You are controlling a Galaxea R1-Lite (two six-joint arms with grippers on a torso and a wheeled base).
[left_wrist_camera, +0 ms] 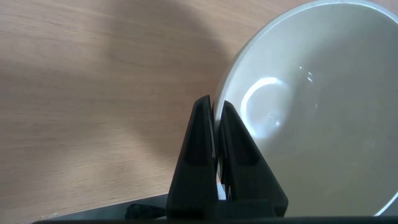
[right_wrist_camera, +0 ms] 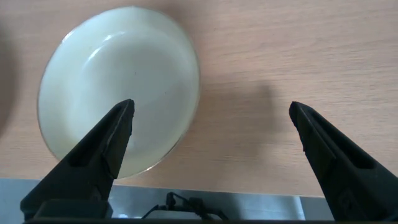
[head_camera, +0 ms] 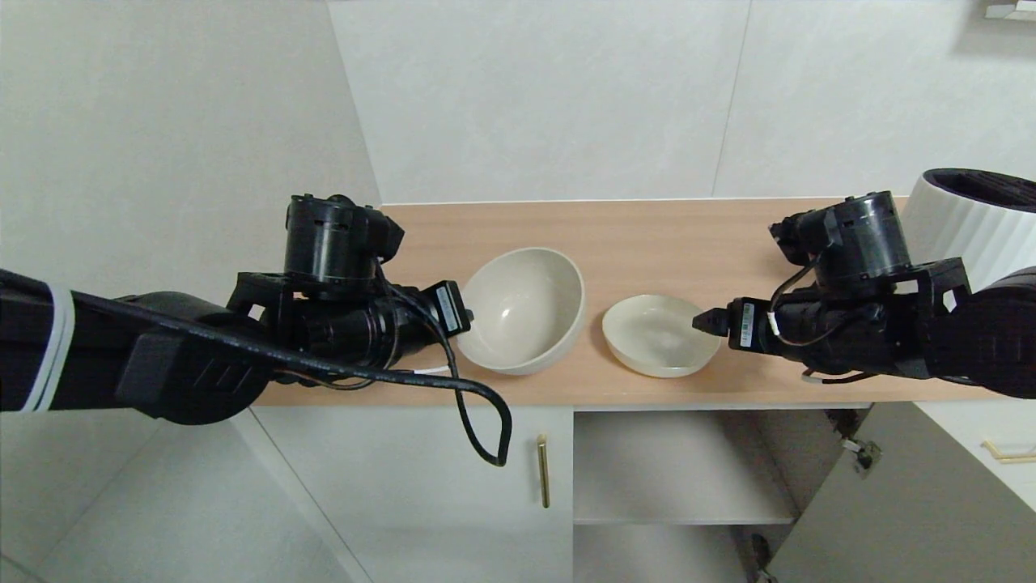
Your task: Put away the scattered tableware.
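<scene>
A large cream bowl [head_camera: 524, 309] rests tilted on the wooden counter [head_camera: 647, 235], its left rim lower. My left gripper [head_camera: 464, 317] is shut on that rim; in the left wrist view the fingers [left_wrist_camera: 202, 124] pinch the edge of the bowl [left_wrist_camera: 311, 112] between them. To its right lies a small shallow cream dish [head_camera: 660, 334]. My right gripper [head_camera: 702, 322] is at the dish's right edge and stands wide open. In the right wrist view one finger [right_wrist_camera: 115, 134] hangs over the dish [right_wrist_camera: 118, 81], the other over bare wood, the rim between them.
A white ribbed container [head_camera: 967, 223] with a dark inside stands at the counter's right end. Below the counter a cabinet is open, showing a white shelf [head_camera: 676, 510]; the closed door beside it has a gold handle [head_camera: 543, 471]. The wall runs close behind.
</scene>
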